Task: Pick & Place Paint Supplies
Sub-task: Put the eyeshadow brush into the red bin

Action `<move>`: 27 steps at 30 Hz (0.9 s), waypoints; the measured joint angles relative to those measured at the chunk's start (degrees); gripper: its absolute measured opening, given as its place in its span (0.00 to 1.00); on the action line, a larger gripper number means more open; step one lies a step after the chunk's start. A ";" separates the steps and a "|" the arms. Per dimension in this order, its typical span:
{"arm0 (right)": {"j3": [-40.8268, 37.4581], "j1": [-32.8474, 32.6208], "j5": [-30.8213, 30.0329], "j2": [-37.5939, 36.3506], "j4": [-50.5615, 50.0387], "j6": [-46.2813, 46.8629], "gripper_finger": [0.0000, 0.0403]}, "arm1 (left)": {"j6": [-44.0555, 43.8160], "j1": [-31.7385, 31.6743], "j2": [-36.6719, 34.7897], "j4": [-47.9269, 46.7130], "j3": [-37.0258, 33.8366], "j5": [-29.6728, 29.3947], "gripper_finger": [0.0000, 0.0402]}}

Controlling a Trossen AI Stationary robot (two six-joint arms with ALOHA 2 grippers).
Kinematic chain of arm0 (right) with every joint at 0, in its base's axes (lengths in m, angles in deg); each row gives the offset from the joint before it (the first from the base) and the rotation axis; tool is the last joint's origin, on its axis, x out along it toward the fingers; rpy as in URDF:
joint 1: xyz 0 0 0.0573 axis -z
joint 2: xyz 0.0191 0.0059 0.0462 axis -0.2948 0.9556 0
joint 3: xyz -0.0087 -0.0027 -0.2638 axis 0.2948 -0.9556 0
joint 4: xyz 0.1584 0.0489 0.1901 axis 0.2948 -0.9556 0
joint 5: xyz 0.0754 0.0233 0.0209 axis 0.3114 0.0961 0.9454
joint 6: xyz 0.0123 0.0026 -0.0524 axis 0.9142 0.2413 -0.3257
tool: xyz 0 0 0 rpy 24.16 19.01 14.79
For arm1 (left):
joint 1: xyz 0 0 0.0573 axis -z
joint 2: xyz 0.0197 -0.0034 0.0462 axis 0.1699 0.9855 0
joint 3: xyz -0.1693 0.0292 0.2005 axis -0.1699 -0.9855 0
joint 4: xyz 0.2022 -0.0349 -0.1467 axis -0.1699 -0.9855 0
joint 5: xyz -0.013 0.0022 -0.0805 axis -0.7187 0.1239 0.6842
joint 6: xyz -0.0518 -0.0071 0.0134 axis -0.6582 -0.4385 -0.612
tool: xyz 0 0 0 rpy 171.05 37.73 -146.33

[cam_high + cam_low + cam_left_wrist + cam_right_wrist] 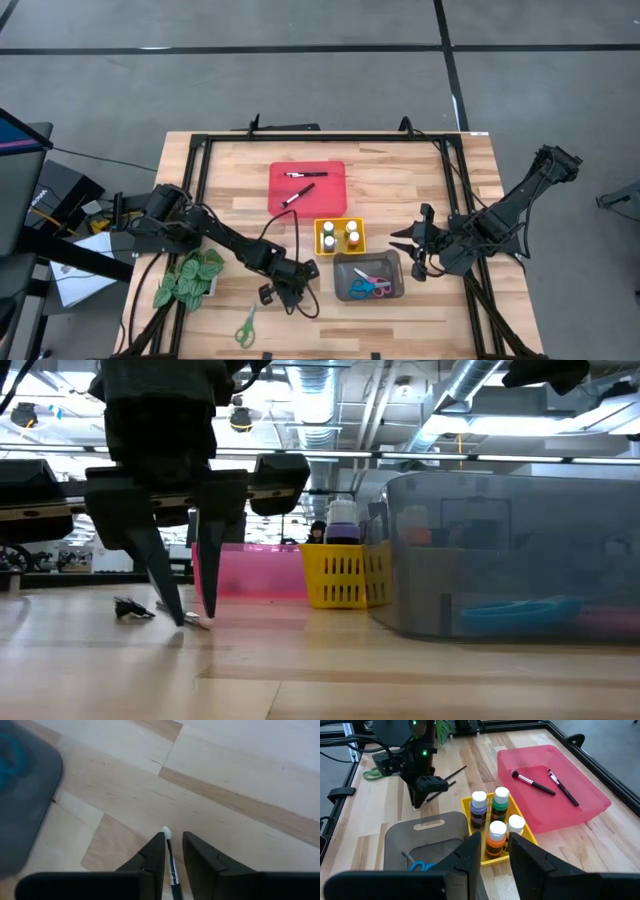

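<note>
While the right gripper (408, 250) waited part-open, the left gripper (173, 851) straddled a paintbrush (170, 857) on the table (240, 775).

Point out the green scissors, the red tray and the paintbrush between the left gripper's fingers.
green scissors (245, 327), high view, on the handles.
red tray (333, 200), high view, bare floor near a corner.
paintbrush (167, 834), left wrist view, on its white tip.

No legible text or labels anywhere.

Thin dark-handled paintbrush (170, 857), white-tipped — flat on bare wood between the left arm's jaws
</note>
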 joint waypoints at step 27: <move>0.01 0.00 -0.04 0.00 -0.92 1.07 0.23 | -3.73 -0.51 0.16 2.96 -0.02 1.94 0.15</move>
